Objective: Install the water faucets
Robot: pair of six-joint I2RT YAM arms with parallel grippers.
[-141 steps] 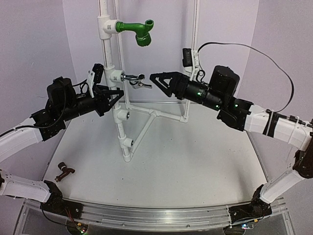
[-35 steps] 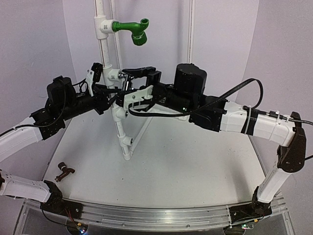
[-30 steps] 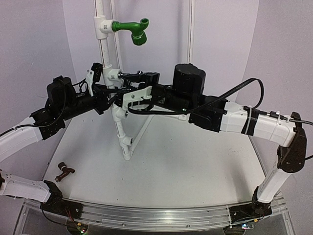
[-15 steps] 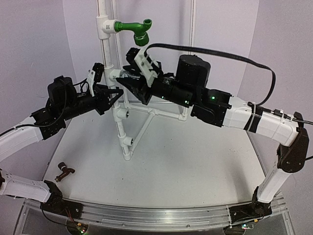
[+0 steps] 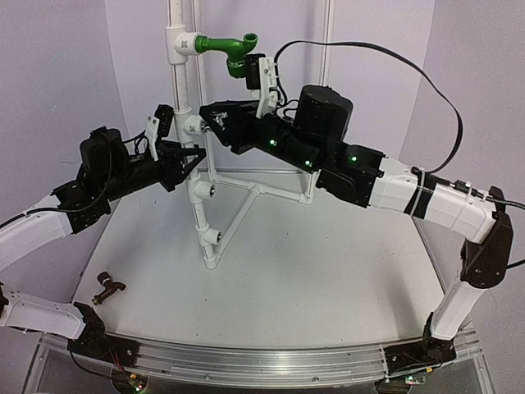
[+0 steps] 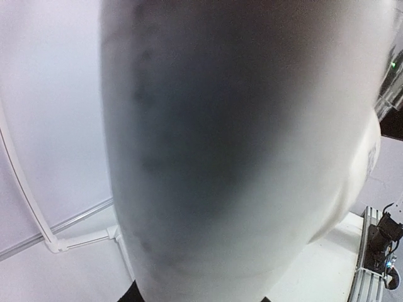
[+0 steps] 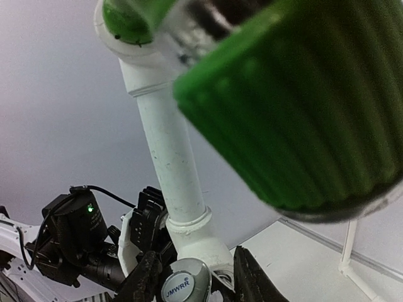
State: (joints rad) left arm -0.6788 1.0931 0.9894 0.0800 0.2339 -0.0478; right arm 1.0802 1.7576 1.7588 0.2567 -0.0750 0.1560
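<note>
Hands first: what do they hold?
— My right gripper [image 5: 210, 121] is clamped on the chrome faucet [image 7: 186, 284], which sits at the white tee [image 5: 191, 125] on the upright pipe [image 5: 182, 78], below the green elbow [image 5: 230, 48]. My left gripper [image 5: 194, 156] is clenched on that pipe, lower down.
— And the brown faucet [image 5: 107, 287]?
— It lies on the table [image 5: 312, 271], toward the near left corner, well apart from both.

Only one marking is read: "JMWRR" with a small registered sign, lettered blue on a round silver badge [image 7: 178, 289] set in the chrome faucet [image 7: 198, 274], just below the white upright pipe [image 7: 167, 157]. Print on that pipe's tee fittings [image 5: 182, 43] is too small to be read.
</note>
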